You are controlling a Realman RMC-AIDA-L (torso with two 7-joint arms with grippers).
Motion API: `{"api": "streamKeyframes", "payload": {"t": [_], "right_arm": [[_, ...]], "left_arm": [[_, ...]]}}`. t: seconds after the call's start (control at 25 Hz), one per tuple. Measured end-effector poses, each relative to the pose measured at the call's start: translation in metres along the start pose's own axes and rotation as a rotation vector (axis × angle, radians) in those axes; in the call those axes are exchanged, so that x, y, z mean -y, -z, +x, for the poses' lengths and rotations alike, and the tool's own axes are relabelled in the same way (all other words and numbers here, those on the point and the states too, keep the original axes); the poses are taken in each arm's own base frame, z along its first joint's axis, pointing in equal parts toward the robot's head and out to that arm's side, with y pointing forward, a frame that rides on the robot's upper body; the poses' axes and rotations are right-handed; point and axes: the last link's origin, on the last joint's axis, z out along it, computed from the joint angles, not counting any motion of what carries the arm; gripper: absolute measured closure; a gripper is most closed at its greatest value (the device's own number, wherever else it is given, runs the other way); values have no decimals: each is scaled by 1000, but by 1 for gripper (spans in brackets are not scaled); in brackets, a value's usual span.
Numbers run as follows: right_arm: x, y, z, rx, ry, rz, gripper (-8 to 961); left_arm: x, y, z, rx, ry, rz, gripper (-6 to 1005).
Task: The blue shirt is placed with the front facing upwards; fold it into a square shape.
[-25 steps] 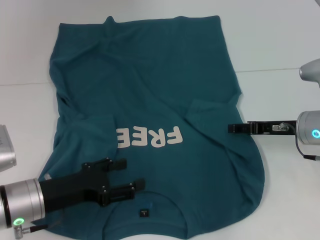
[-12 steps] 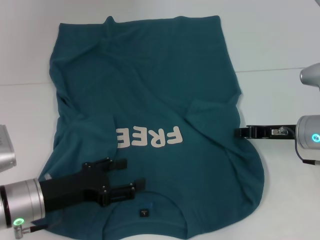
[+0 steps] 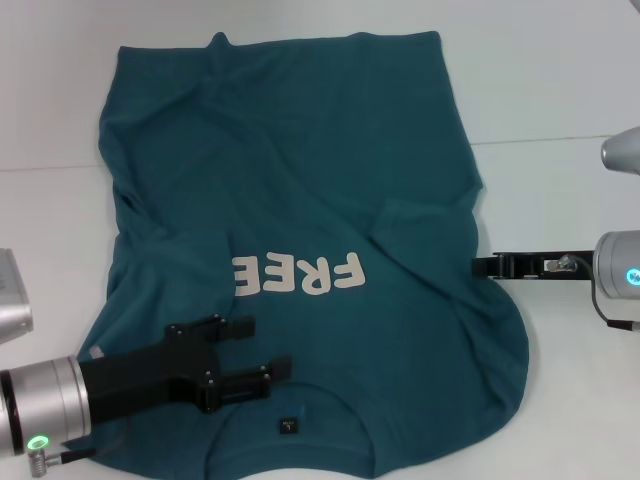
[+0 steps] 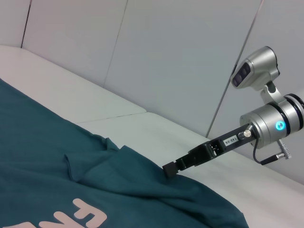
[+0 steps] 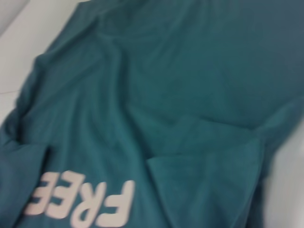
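The blue shirt (image 3: 300,180) lies flat on the white table, collar toward me, with its cream "FREE" lettering (image 3: 298,273) facing up. Both sleeves are folded inward onto the body, the right one (image 3: 425,225) forming a raised flap. My left gripper (image 3: 262,347) hovers open over the shirt beside the collar and the small dark neck label (image 3: 288,425), with nothing between its fingers. My right gripper (image 3: 485,266) sits at the shirt's right edge, seen edge-on; the left wrist view shows the right gripper (image 4: 169,169) touching the shirt (image 4: 47,180) at that edge. The shirt (image 5: 166,95) fills the right wrist view.
The white table (image 3: 560,90) has bare surface to the right and behind the shirt, with a seam line (image 3: 560,140) running across it. A grey part of the robot (image 3: 10,295) sits at the left edge. A pale wall (image 4: 166,57) stands behind the table.
My right gripper has drawn back to the right, from over the shirt's side to its edge. The left gripper and the shirt have not moved.
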Motion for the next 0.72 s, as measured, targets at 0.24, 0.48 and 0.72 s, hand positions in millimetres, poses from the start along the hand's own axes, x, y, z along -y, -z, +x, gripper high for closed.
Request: {"api": "streamKeyframes", "payload": {"t": [0.24, 0.48, 0.72], "right_arm": [[-19, -1, -2, -22, 79, -100, 924], [-31, 1, 0, -48, 132, -166, 904], [-37, -1, 0, -67, 151, -189, 885]], "left_arm": [[0, 0, 1, -2, 0, 0, 156], [0, -2, 2, -4, 2, -3, 156], [0, -2, 3, -13, 4, -2, 157]]}}
